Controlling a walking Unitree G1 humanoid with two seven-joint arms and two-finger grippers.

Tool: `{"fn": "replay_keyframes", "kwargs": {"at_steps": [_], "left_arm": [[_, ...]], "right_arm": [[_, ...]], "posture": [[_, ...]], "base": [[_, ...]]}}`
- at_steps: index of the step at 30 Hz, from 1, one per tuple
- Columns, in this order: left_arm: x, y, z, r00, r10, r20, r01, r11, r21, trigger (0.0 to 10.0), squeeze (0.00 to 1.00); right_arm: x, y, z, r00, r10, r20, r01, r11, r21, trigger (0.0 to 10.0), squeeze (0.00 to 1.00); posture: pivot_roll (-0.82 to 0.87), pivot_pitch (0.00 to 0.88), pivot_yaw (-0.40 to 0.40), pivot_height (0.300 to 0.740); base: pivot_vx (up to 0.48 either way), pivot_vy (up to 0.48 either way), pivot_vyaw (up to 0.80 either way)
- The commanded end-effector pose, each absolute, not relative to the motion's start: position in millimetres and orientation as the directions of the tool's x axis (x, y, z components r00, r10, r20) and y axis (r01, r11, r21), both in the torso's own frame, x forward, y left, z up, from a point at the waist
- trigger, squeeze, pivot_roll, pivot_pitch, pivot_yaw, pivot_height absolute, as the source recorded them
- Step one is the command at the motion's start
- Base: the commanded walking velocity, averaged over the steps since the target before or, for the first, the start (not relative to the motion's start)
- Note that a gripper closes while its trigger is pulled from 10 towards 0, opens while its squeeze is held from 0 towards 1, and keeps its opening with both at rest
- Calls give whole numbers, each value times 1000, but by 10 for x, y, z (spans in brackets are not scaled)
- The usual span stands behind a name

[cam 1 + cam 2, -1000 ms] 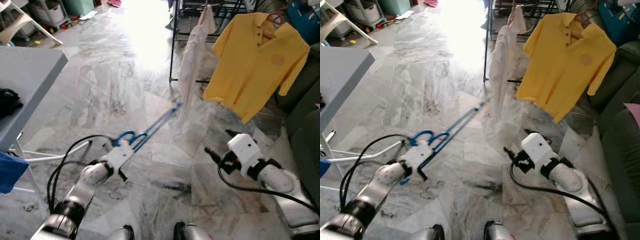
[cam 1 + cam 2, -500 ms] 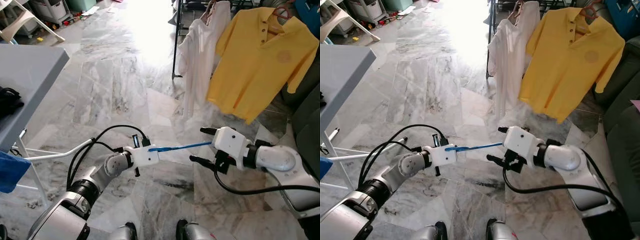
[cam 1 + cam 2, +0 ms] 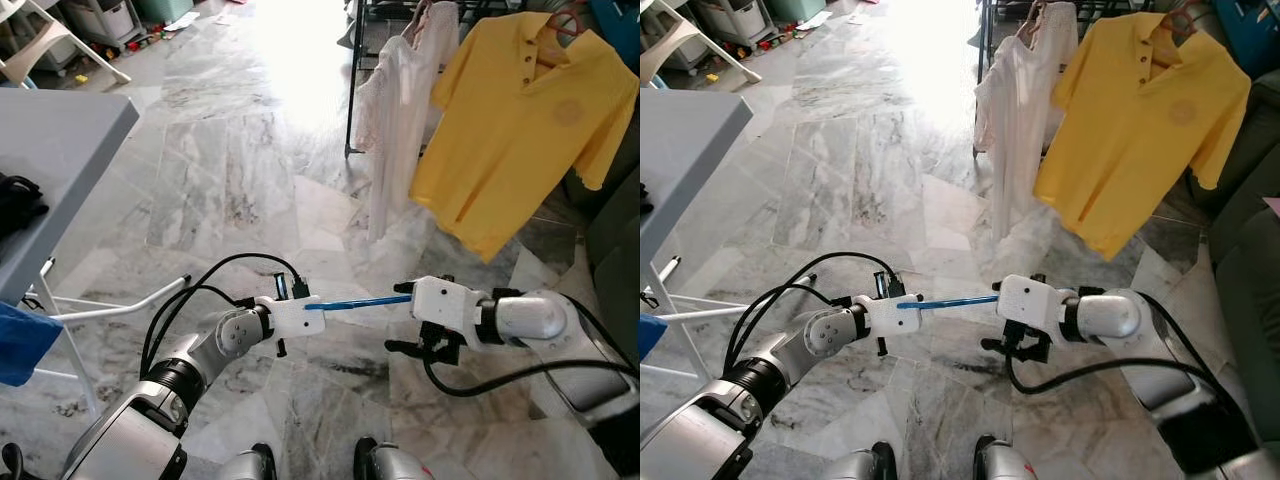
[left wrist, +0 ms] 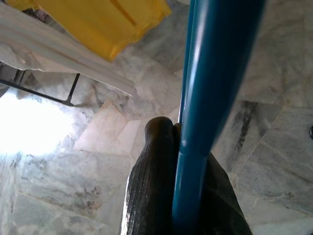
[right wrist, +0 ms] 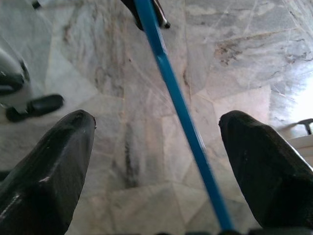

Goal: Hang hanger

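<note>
Left gripper [image 4: 178, 196] is clamped on the blue hanger [image 3: 355, 301], which runs level from it across to the right gripper [image 5: 156, 147]. That gripper's black fingers [image 5: 46, 171] are spread wide, the hanger's bar passing between them untouched. Beyond both, a yellow shirt [image 3: 515, 120] and white garment [image 3: 395, 110] hang on a rack [image 3: 352, 80] over marble floor [image 3: 230, 170].

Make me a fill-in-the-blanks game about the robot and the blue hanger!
1. The left pincer is shut on the blue ____.
2. The right pincer is ____, with the hanger between its fingers.
3. The shirt beside the white garment is ____.

Missing words: hanger; open; yellow
</note>
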State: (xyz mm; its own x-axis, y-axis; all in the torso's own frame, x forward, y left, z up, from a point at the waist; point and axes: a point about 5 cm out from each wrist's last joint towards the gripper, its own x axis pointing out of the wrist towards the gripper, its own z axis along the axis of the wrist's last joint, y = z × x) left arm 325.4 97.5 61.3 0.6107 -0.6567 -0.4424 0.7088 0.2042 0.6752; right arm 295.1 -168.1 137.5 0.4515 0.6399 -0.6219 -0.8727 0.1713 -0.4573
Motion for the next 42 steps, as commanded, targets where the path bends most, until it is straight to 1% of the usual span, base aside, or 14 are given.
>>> {"fn": "replay_keyframes", "kwargs": {"at_steps": [1,2,3,4,9,15,22,31,42], "left_arm": [[3231,972,592,590,-666,-456,717,173,676,10000,0],[3221,955,587,580,-673,-460,721,160,675,10000,0],[3221,955,587,580,-673,-460,721,160,675,10000,0],[3216,947,583,574,-675,-463,723,153,673,10000,0],[3223,925,594,570,-679,-463,720,141,680,10000,0],[3227,923,599,569,-679,-464,720,138,680,10000,0],[3224,924,590,565,-678,-470,722,130,680,10000,0],[3230,933,592,568,-676,-470,721,133,680,10000,0],[3238,931,609,569,-680,-462,724,147,674,10000,0]], "right_arm": [[2977,-1629,1346,436,635,-638,-873,126,-471,5725,0],[3027,-1589,1358,443,637,-631,-868,127,-481,2078,0],[3027,-1589,1358,443,637,-631,-868,127,-481,2078,0],[3058,-1555,1355,441,634,-635,-866,115,-487,0,0],[3117,-1427,1302,416,640,-646,-870,74,-487,0,0],[3127,-1380,1254,379,636,-672,-884,35,-465,0,0],[3128,-1424,1206,362,607,-708,-893,6,-451,0,0],[3114,-1473,1147,354,583,-731,-899,-4,-438,0,0],[3120,-1552,1053,367,547,-753,-897,-5,-441,0,0]], "posture": [[-187,238,59,740],[-188,236,61,740],[-188,236,61,740],[-188,236,63,740],[-186,236,65,740],[-187,238,65,740],[-187,240,69,740],[-185,238,68,740],[-178,238,70,740]], "base": [[0,0,0],[0,0,0],[0,0,0],[0,0,0],[0,0,0],[0,0,0],[0,0,0],[0,0,0],[0,0,0]]}}
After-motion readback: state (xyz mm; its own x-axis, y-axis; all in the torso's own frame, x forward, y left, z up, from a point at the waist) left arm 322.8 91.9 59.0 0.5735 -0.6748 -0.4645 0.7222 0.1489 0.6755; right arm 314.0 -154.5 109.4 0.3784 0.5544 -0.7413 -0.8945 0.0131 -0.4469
